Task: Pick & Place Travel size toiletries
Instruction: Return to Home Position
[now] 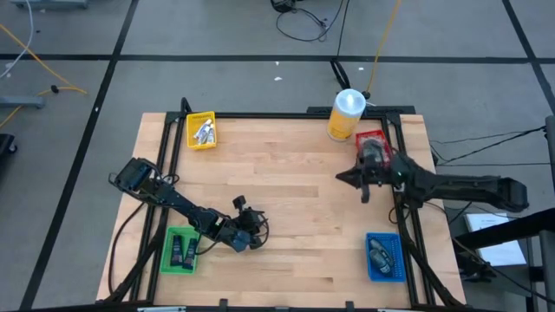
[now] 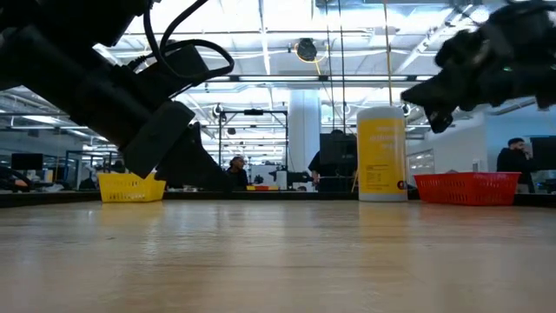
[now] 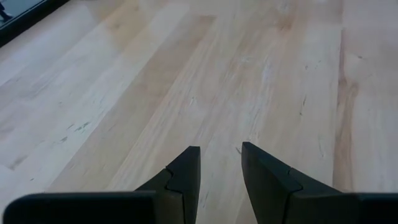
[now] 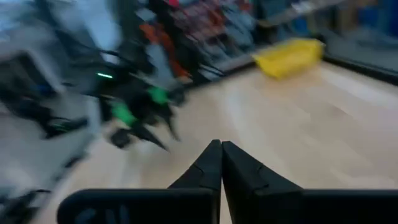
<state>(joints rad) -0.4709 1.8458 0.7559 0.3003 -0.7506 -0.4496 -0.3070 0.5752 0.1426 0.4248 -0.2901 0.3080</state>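
Note:
The travel size toiletries lie in small trays: white tubes (image 1: 205, 132) in the yellow tray (image 1: 192, 143), black packs (image 1: 182, 250) in the green tray (image 1: 165, 256), dark discs (image 1: 373, 152) in the red tray (image 1: 380, 136), and wrapped items (image 1: 380, 253) in the blue tray (image 1: 395, 273). My left gripper (image 3: 221, 149) hovers open over bare wood near the green tray, with nothing between its fingers. My right gripper (image 4: 221, 143) is shut and empty, held level above the table beside the red tray, pointing toward the table's left.
A big yellow canister with a white top (image 1: 347, 114) stands at the far edge next to the red tray. A black frame (image 1: 260, 114) runs around the wooden table. Bare wood (image 1: 295, 191) lies between the two arms. People show in the room behind.

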